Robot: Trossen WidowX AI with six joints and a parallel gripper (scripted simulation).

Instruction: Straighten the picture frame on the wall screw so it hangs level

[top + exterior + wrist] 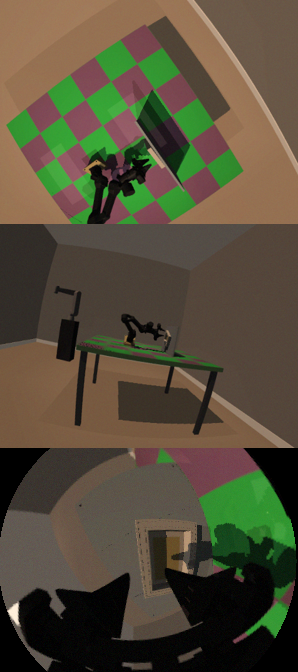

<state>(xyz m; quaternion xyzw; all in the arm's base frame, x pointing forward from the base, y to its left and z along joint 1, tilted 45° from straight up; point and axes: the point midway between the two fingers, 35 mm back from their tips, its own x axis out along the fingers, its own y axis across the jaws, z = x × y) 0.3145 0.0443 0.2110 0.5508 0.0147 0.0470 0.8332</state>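
The picture frame (pixel 156 157) (pixel 166 345) (pixel 167 525) is tan with a dark and ochre picture. It hangs on the grey wall panel (pixel 175 178) (pixel 174 338) (pixel 107 523). In the wrist view the frame's edges look turned against the panel's edges; which side is higher is hard to tell. The screw and notched strip are hidden. My black gripper (pixel 149 164) (pixel 164 333) (pixel 147 572) is open and empty, with its fingertips close in front of the frame. No contact is visible. A gripper shadow falls across the frame's right part in the wrist view.
The panel stands upright on the green and mauve checkered table (pixel 119 59) (pixel 150 360). The arm's tan base (pixel 91 166) (pixel 126 340) is on the table. A black pedestal (pixel 67 340) with another arm stands beyond the table's left end.
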